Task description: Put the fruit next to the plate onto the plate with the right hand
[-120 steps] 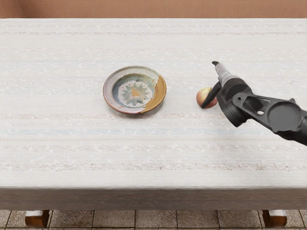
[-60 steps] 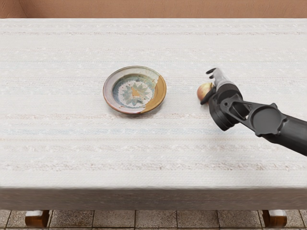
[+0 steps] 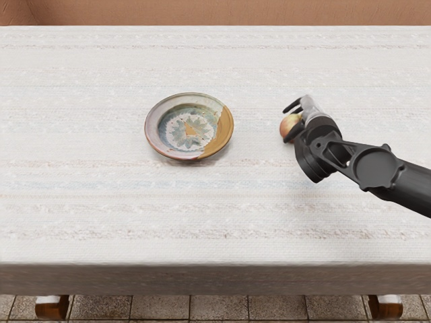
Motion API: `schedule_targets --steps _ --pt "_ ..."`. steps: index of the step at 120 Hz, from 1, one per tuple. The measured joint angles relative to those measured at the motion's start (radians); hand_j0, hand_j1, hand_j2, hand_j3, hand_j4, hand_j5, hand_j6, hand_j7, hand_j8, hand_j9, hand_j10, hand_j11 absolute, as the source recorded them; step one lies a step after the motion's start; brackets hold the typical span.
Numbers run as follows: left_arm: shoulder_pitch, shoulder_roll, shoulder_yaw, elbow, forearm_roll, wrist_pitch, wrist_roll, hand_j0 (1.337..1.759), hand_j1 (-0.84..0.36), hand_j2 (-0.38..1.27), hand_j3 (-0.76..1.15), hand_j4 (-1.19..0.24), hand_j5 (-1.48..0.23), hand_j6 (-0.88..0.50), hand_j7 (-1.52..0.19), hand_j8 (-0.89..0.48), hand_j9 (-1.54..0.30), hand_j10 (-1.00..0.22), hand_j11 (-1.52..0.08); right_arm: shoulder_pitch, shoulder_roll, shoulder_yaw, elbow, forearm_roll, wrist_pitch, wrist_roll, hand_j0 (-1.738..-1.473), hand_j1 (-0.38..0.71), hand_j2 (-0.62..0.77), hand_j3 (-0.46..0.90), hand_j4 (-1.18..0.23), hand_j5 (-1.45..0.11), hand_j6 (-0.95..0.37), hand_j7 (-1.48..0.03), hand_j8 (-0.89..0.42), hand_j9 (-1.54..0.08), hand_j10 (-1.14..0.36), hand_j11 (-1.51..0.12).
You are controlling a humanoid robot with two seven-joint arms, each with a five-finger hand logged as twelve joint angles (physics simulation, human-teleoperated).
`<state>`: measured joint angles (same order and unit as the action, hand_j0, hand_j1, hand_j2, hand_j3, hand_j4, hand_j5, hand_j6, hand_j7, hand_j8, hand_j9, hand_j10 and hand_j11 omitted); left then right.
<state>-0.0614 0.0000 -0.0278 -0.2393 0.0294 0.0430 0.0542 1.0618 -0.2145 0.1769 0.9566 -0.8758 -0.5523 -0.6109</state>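
Note:
A small red-yellow fruit point(image 3: 289, 124) shows right of the patterned ceramic plate point(image 3: 154, 120), which sits near the table's middle. My right hand point(image 3: 296, 118) has its dark fingers curled around the fruit, one above it and one below. Part of the fruit is hidden behind the hand and wrist. The fruit looks slightly raised off the cloth, well apart from the plate. The right arm point(image 3: 377, 171) reaches in from the right edge. No left arm shows.
A pale woven cloth covers the table point(image 3: 101, 215). The front edge runs along the bottom, with wooden feet and tiled floor below it. A brown wall stands behind the far edge.
The right hand closed its fingers on the fruit, which had been lying on the cloth beside the fingers, and the fruit rose a little and moved up the picture.

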Motion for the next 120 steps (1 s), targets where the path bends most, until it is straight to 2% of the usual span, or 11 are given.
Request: schedule_targets --steps 20,36,44,61,80,101,120 --pt "0.000 0.000 0.000 0.000 0.000 0.000 0.000 1.658 0.35 0.00 0.00 0.00 0.00 0.00 0.00 0.00 0.00 0.00 0.00 0.008 0.000 0.022 0.000 0.010 0.001 -0.001 -1.655 0.17 0.19 0.00 -0.62 -0.81 -0.44 -0.81 -0.33 -0.81 -0.45 -0.82" --pt "0.000 0.000 0.000 0.000 0.000 0.000 0.000 1.658 0.35 0.00 0.00 0.00 0.00 0.00 0.00 0.00 0.00 0.00 0.00 0.037 0.005 0.080 0.019 0.012 0.003 -0.001 -1.656 0.18 0.20 0.00 -0.60 -0.79 -0.45 -0.78 -0.34 -0.79 -0.45 -0.80" --pt "0.000 0.000 0.000 0.000 0.000 0.000 0.000 1.658 0.35 0.00 0.00 0.00 0.00 0.00 0.00 0.00 0.00 0.00 0.00 0.044 0.006 0.115 0.063 0.013 0.005 -0.001 -1.656 0.18 0.20 0.00 -0.59 -0.79 -0.45 -0.78 -0.34 -0.78 -0.46 -0.79" --pt "0.000 0.000 0.000 0.000 0.000 0.000 0.000 1.658 0.35 0.00 0.00 0.00 0.00 0.00 0.00 0.00 0.00 0.00 0.00 0.050 0.003 0.189 0.212 0.015 0.025 0.000 -1.656 0.19 0.22 0.00 -0.59 -0.80 -0.45 -0.78 -0.34 -0.79 -0.45 -0.80" --pt "0.000 0.000 0.000 0.000 0.000 0.000 0.000 1.658 0.35 0.00 0.00 0.00 0.00 0.00 0.00 0.00 0.00 0.00 0.00 0.052 0.046 0.215 0.268 0.018 0.036 0.000 -1.656 0.20 0.23 0.00 -0.60 -0.84 -0.43 -0.81 -0.32 -0.82 -0.43 -0.82" --pt "0.000 0.000 0.000 0.000 0.000 0.000 0.000 1.658 0.35 0.00 0.00 0.00 0.00 0.00 0.00 0.00 0.00 0.00 0.00 0.046 0.124 0.211 0.208 0.020 0.038 0.000 -1.656 0.20 0.23 0.00 -0.60 -0.85 -0.42 -0.81 -0.31 -0.82 -0.43 -0.83" --pt "0.000 0.000 0.000 0.000 0.000 0.000 0.000 1.658 0.35 0.00 0.00 0.00 0.00 0.00 0.00 0.00 0.00 0.00 0.00 0.041 0.192 0.207 0.082 0.019 0.066 0.000 -1.656 0.19 0.22 0.00 -0.59 -0.84 -0.43 -0.80 -0.31 -0.81 -0.43 -0.82"
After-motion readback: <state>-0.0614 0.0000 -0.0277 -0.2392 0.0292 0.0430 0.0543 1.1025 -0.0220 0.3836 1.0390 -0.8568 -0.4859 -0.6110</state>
